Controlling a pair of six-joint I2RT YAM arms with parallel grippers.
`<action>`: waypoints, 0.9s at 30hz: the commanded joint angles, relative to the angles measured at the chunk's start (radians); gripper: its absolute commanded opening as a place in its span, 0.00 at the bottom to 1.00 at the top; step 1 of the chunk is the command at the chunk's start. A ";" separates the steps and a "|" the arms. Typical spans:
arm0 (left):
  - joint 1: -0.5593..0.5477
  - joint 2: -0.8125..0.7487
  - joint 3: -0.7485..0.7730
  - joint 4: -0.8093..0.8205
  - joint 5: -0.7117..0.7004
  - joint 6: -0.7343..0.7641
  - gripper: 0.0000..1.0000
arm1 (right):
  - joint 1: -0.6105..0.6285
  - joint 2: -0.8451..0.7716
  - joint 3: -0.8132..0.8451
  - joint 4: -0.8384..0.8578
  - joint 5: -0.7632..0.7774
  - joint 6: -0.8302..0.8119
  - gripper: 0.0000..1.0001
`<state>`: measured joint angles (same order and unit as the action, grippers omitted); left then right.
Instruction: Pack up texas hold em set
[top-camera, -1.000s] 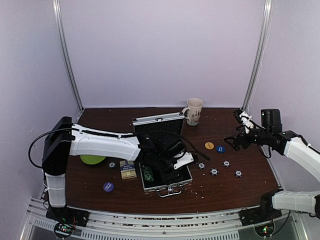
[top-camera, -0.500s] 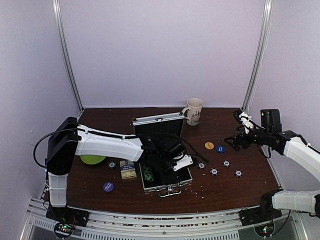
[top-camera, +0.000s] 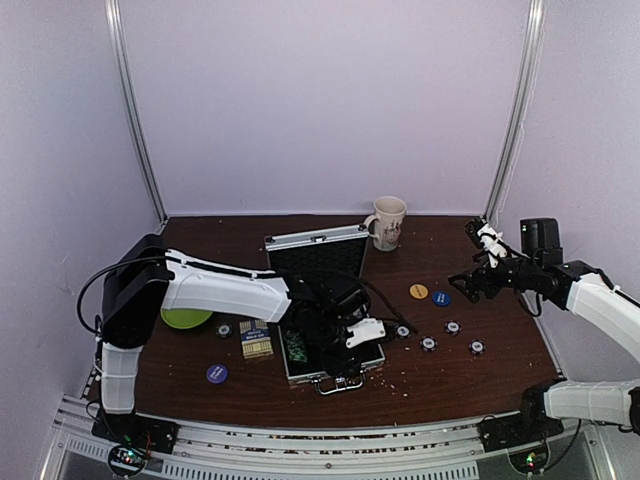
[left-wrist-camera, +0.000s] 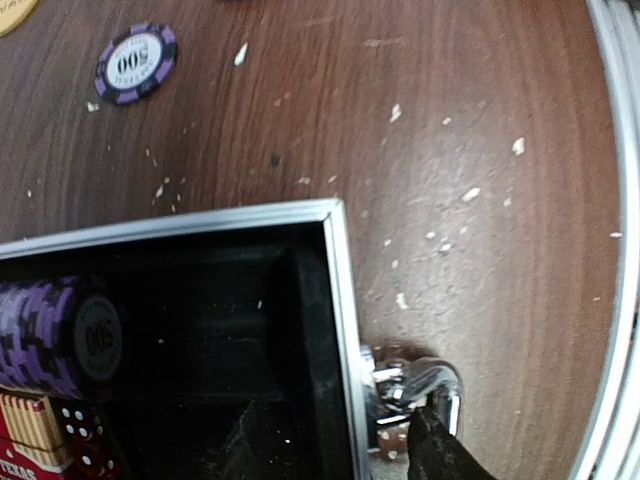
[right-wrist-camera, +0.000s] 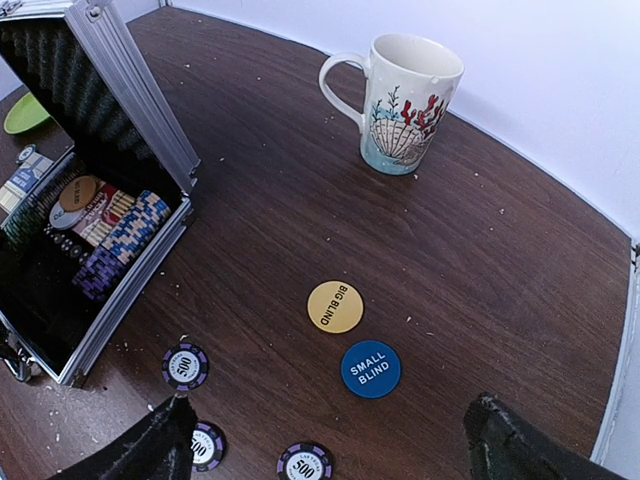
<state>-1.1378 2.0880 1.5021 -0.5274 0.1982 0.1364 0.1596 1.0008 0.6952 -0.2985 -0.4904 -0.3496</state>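
Texas hold em set, part packed: briefcase (top-camera: 315, 243) open at mid-table, chip stack (left-wrist-camera: 60, 335) inside; loose chips (top-camera: 428, 343) and two buttons (right-wrist-camera: 335, 306) lie on the table (top-camera: 450, 385) to its right. Left gripper (top-camera: 345, 335) over the case's near corner, opening not discernible; right gripper (right-wrist-camera: 325, 430) wide and empty above the buttons. Step judged: taking hold of the case's front rim; next needs a low pinch on that rim by the handle.

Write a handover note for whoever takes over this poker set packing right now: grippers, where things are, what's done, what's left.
Left gripper over the open case, front right corner; opening unclear.
Right gripper open, empty, near the blind buttons.
Done: chip stacks and a red box in the case.
Left: four loose chips, BIG BLIND button, SMALL BLIND button right of it; card box, one chip, purple button left of it; close lid.
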 joint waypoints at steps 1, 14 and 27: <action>0.004 0.027 0.036 -0.005 -0.097 0.011 0.50 | 0.004 0.008 0.009 -0.001 0.020 -0.011 0.95; 0.046 0.077 0.125 0.057 -0.185 -0.085 0.37 | 0.004 0.021 0.015 -0.007 0.024 -0.013 0.95; 0.084 0.087 0.161 0.068 -0.067 -0.065 0.38 | 0.004 0.016 0.014 -0.001 0.054 0.001 0.95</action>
<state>-1.0801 2.1914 1.6463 -0.5064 0.0940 0.0540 0.1596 1.0222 0.6956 -0.3008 -0.4839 -0.3599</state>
